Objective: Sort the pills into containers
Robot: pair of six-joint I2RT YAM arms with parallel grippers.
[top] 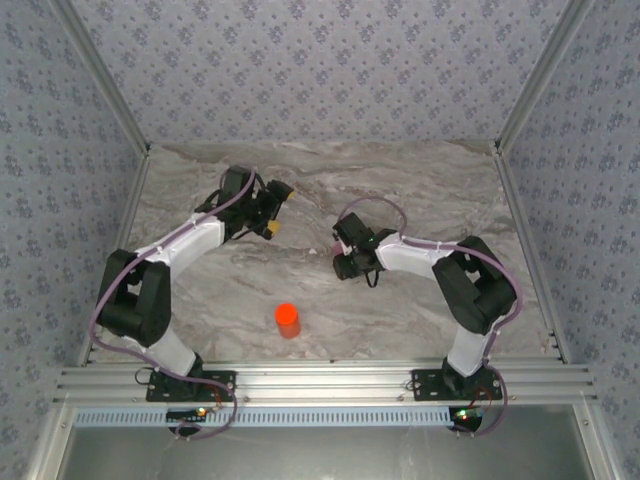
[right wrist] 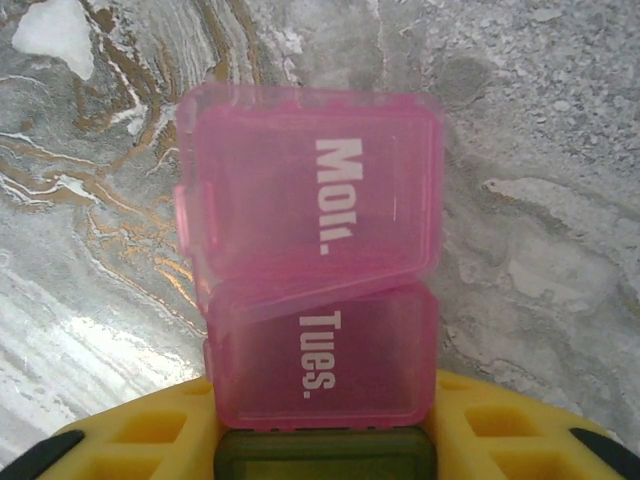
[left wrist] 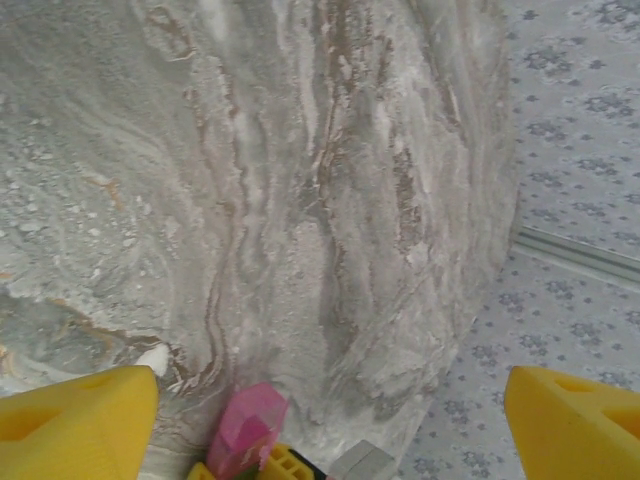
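The right gripper [right wrist: 325,435] straddles the containers [right wrist: 320,250], pinching them or not I cannot tell, so a loose hold could let them slip forward onto the desk [right wrist: 540,150].

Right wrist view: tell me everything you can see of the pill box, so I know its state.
The pill box is small translucent plastic, a row of joined compartments. The far pink compartment reads "Mon." in white; its lid looks ajar, tilted up on one side. The next pink compartment, "Tues.", looks closed. The olive-green compartment sits nearest, closely flanked by the yellow fingers of the right gripper; an actual grip cannot be confirmed. Beneath is the marble table.
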